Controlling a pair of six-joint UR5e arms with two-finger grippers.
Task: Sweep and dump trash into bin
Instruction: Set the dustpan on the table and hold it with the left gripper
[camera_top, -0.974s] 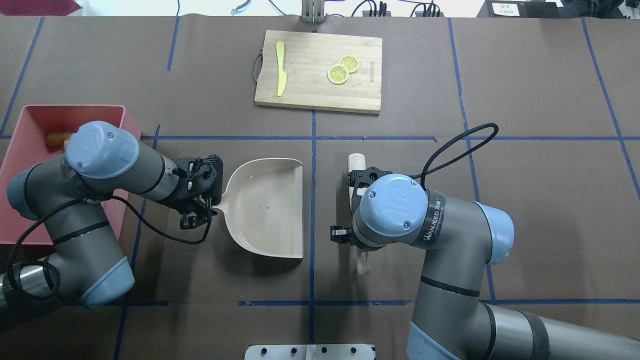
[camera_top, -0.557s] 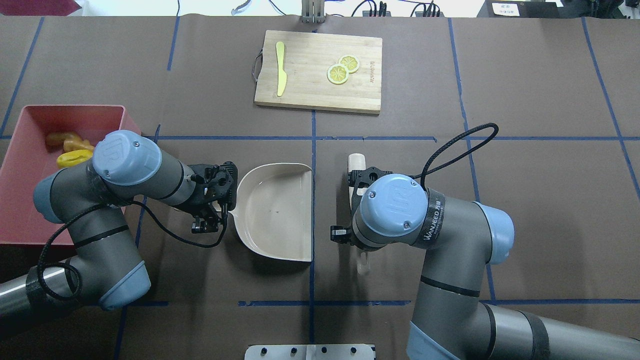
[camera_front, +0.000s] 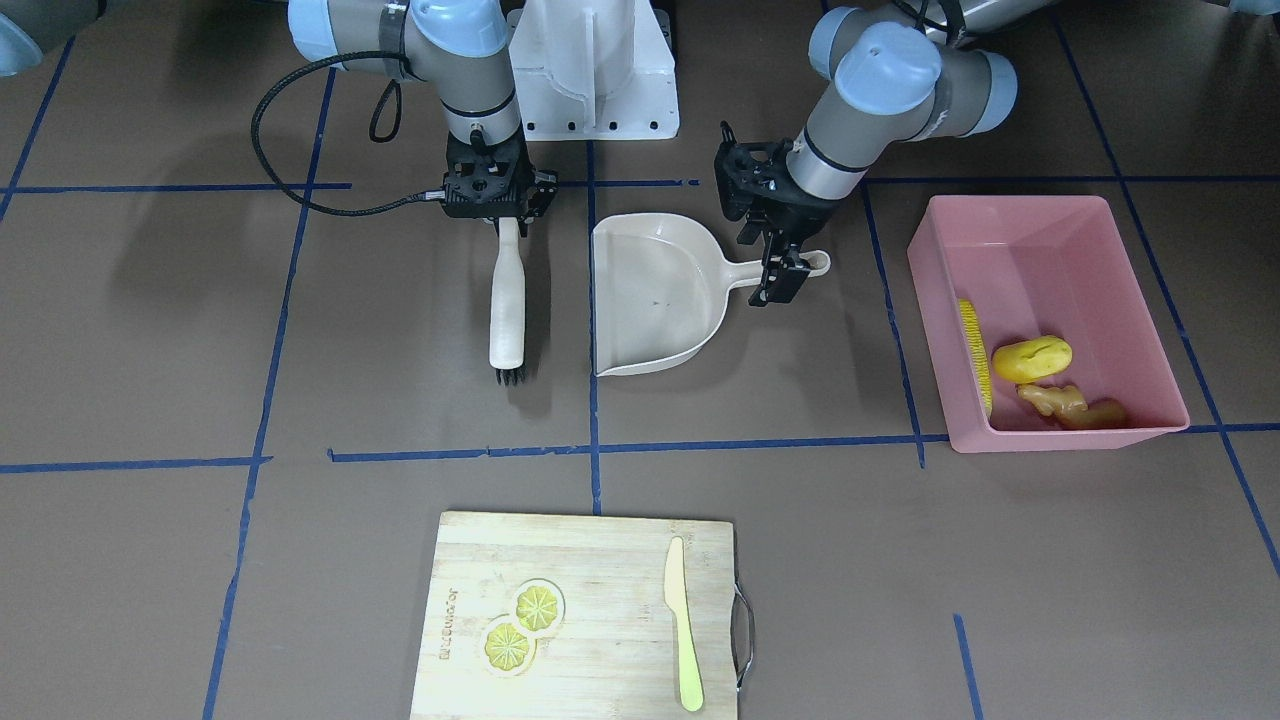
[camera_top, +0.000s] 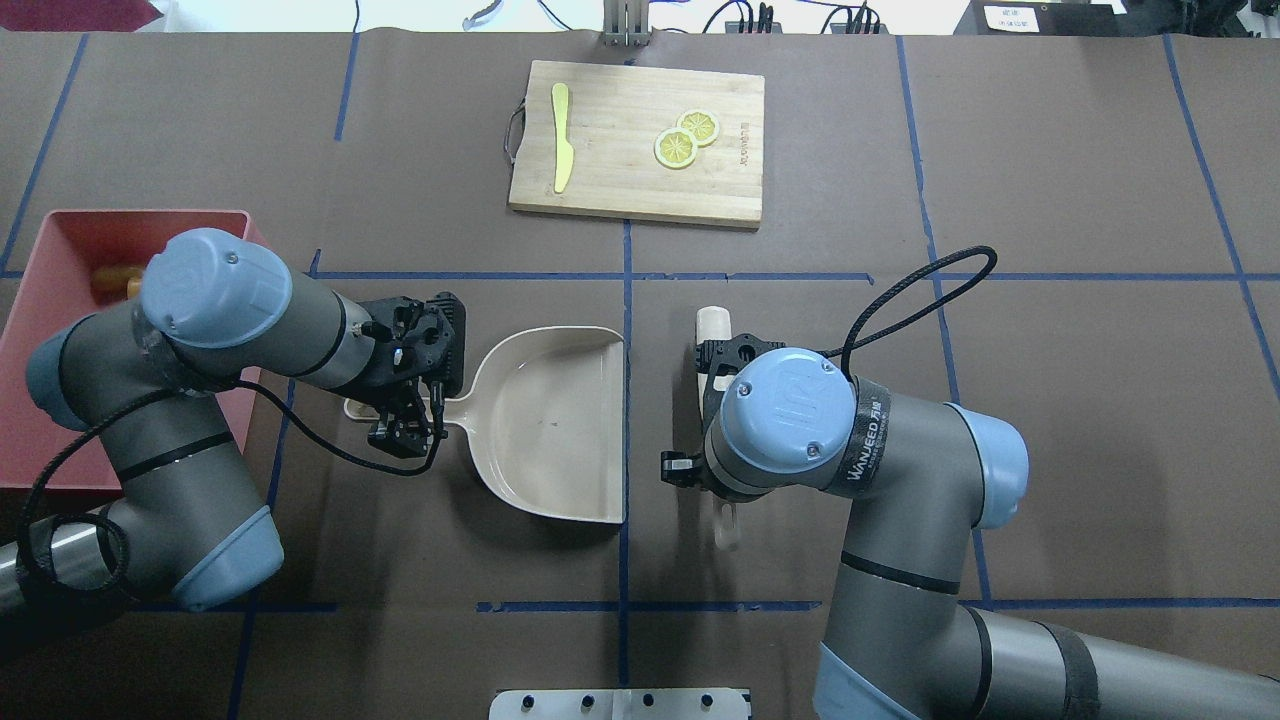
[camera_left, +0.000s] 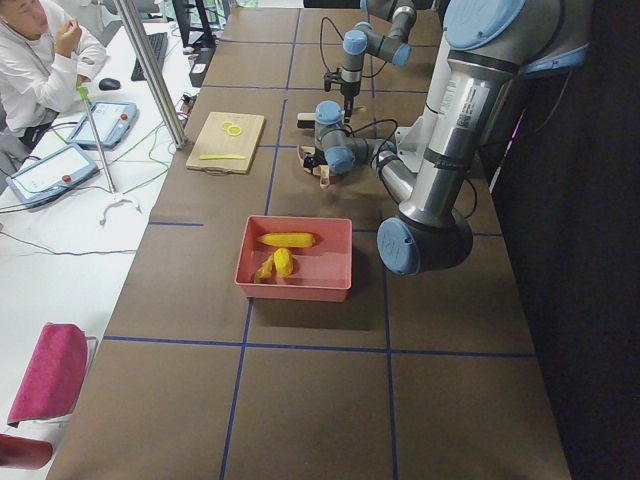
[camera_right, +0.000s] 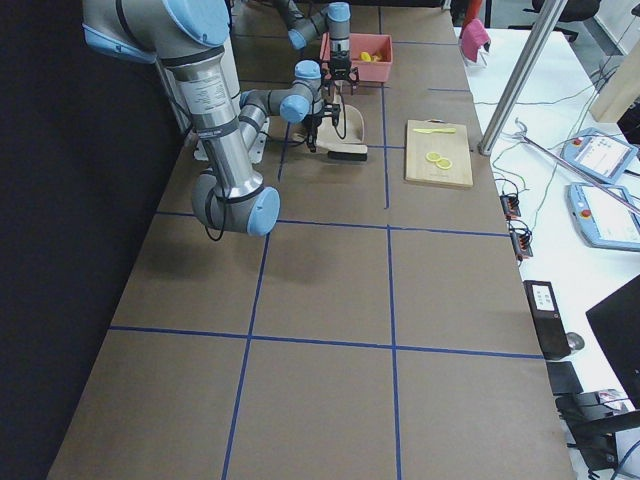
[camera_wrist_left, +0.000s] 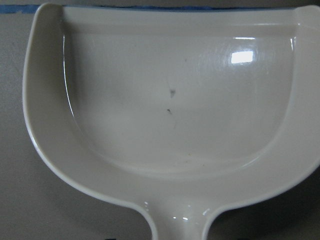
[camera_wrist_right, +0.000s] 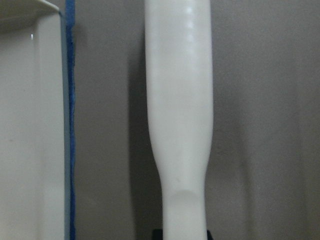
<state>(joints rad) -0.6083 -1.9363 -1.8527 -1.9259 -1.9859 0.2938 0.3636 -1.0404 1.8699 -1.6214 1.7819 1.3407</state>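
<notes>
The pink bin (camera_front: 1010, 215) holds the trash: the corn cob (camera_front: 970, 345), the yellow potato lump (camera_front: 1032, 358) and the tan ginger root (camera_front: 1068, 403). The beige dustpan (camera_front: 655, 295) lies flat and empty on the table; it also shows in the overhead view (camera_top: 545, 420). My left gripper (camera_front: 782, 268) stands over the dustpan's handle (camera_top: 355, 408), and its jaws look open on either side of it. My right gripper (camera_front: 507, 222) is shut on the handle of the beige brush (camera_front: 507, 300), which lies beside the dustpan's open edge.
A wooden cutting board (camera_top: 637, 142) at the far middle carries two lemon slices (camera_top: 686, 138) and a pale yellow-green knife (camera_top: 562, 150). In the overhead view my left arm covers part of the bin (camera_top: 60, 225). Blue tape lines cross the brown table.
The left arm carried the dustpan a little to the right and set it still. The left gripper then opened and rose a little over the handle. The right arm has not moved.
</notes>
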